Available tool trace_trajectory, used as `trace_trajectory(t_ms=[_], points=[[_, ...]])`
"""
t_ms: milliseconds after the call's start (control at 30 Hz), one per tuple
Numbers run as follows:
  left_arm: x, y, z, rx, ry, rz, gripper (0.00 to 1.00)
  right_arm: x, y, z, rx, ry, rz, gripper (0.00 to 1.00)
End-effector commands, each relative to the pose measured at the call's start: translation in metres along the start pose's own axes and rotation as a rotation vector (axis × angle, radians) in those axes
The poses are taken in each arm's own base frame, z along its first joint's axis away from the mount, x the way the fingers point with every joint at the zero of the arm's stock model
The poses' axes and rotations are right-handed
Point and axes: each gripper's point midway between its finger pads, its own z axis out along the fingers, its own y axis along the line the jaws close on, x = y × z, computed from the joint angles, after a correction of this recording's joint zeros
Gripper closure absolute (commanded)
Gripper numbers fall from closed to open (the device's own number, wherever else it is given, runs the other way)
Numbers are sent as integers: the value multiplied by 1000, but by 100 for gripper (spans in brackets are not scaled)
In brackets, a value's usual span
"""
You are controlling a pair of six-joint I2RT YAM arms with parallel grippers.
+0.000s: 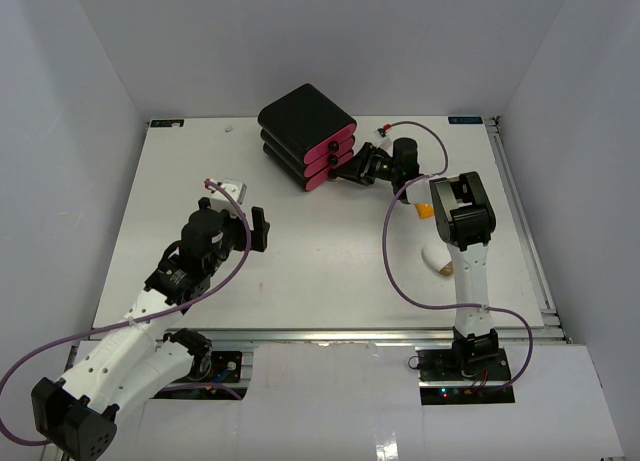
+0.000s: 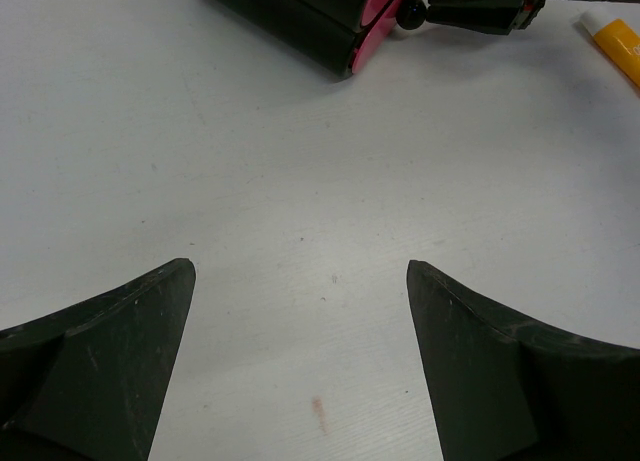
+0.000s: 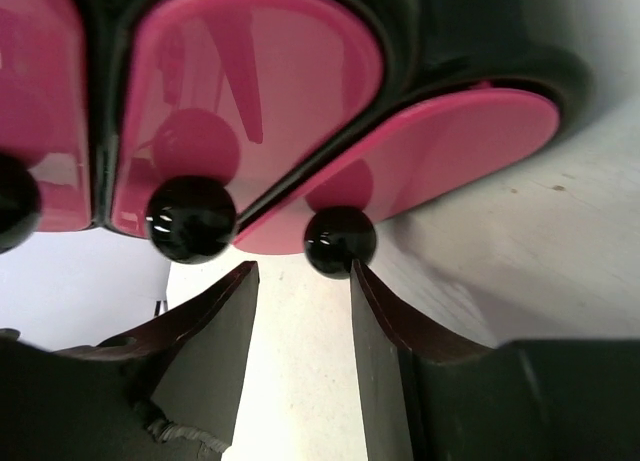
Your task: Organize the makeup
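Note:
An orange tube [image 1: 425, 211] lies on the table partly under my right arm; its white cap shows in the left wrist view [image 2: 612, 39]. A white oval tube with a tan end [image 1: 438, 260] lies just left of the right forearm. The tan bottles are out of view. My right gripper [image 1: 352, 170] [image 3: 300, 269] is open with a narrow gap at the pink drawer fronts of the black box [image 1: 306, 131]. Its right fingertip touches the lowest drawer's black knob [image 3: 340, 241], which sits just beyond the tips. My left gripper [image 1: 262, 229] [image 2: 300, 269] is open and empty over bare table.
The black box with three pink drawers stands at the back middle of the table, also at the top of the left wrist view [image 2: 300, 21]. A second black knob [image 3: 190, 218] sits left of the gripper. White walls enclose the table [image 1: 330, 271].

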Motion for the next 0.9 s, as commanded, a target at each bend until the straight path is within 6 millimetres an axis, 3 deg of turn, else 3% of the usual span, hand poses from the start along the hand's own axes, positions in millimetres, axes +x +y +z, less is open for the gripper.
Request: trace_trajectory(t_ms=[0, 200, 600, 733, 867], points=[[-5, -1, 0, 11, -24, 1, 2, -7, -10, 8, 11, -16, -30, 51], [-3, 1, 1, 2, -18, 2, 2, -8, -20, 18, 25, -10, -22, 49], [-3, 2, 2, 1, -16, 1, 2, -1, -18, 32, 5, 10, -9, 46], [-3, 2, 2, -2, -17, 1, 2, 5, -22, 34, 13, 18, 6, 56], [-3, 2, 2, -1, -17, 0, 2, 13, -23, 23, 24, 22, 6, 64]])
